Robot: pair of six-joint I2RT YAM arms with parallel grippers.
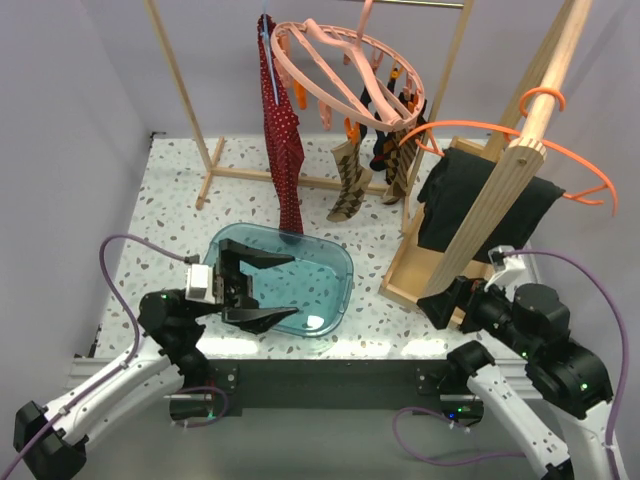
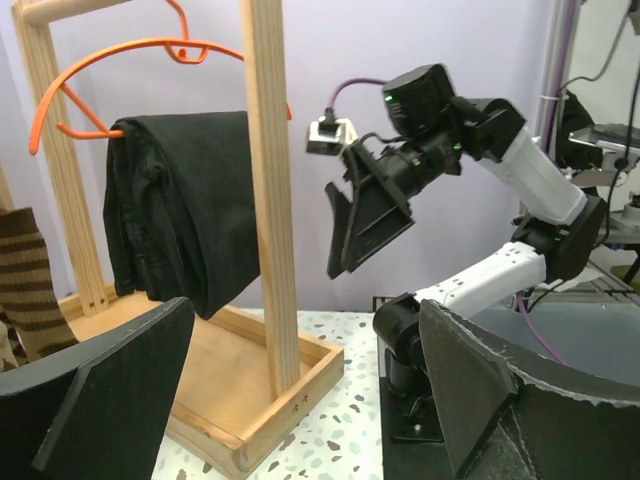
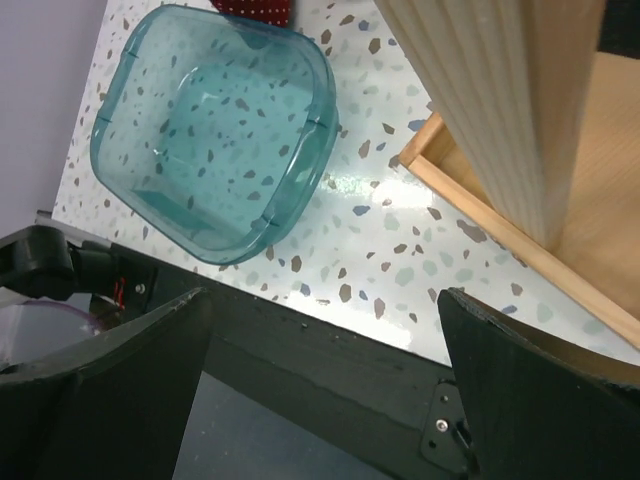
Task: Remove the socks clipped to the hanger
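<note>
The round salmon-pink hanger hangs from the rail at the top. Brown checkered socks and a dark sock hang clipped under its right side; one brown sock shows at the left edge of the left wrist view. My left gripper is open and empty over the teal tub, about level with the socks; its jaws stand wide apart in its wrist view. My right gripper is open and empty raised beside the wooden stand's base, as its wrist view shows.
A teal tub sits at front centre, also in the right wrist view. A red dotted garment hangs left of the socks. A wooden stand with tray base, black cloth and orange hanger stands on the right.
</note>
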